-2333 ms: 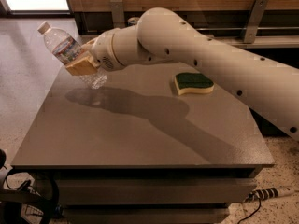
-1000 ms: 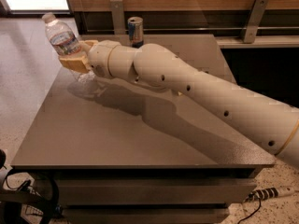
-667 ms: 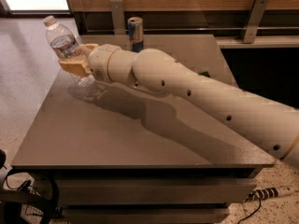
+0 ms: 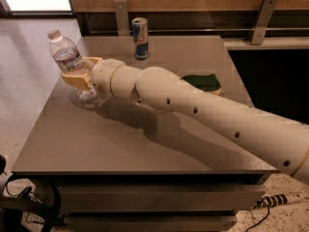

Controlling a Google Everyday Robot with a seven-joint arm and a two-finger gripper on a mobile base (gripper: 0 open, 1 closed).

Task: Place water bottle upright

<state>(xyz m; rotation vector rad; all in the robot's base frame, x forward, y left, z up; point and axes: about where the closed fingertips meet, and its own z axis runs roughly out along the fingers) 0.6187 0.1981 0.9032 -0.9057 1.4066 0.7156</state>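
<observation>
The water bottle (image 4: 66, 53) is clear ribbed plastic with a white cap and a red, white and blue label. It is held nearly upright, tilted a little to the left, at the table's far left. Its base shows below the fingers and seems to sit at or just above the grey table top (image 4: 120, 139). My gripper (image 4: 77, 76) is shut on the bottle's lower half, its tan fingers (image 4: 72, 79) on either side. The white arm reaches in from the lower right across the table.
A slim blue-and-silver drink can (image 4: 140, 38) stands at the table's back, right of the bottle. A green and yellow sponge (image 4: 205, 82) lies behind the arm at mid right. A wooden wall with metal brackets (image 4: 263, 21) runs behind the table.
The bottle has been turned from steeply tilted to nearly upright and lowered towards the table. The arm has swung, uncovering the can and partly covering the sponge.
</observation>
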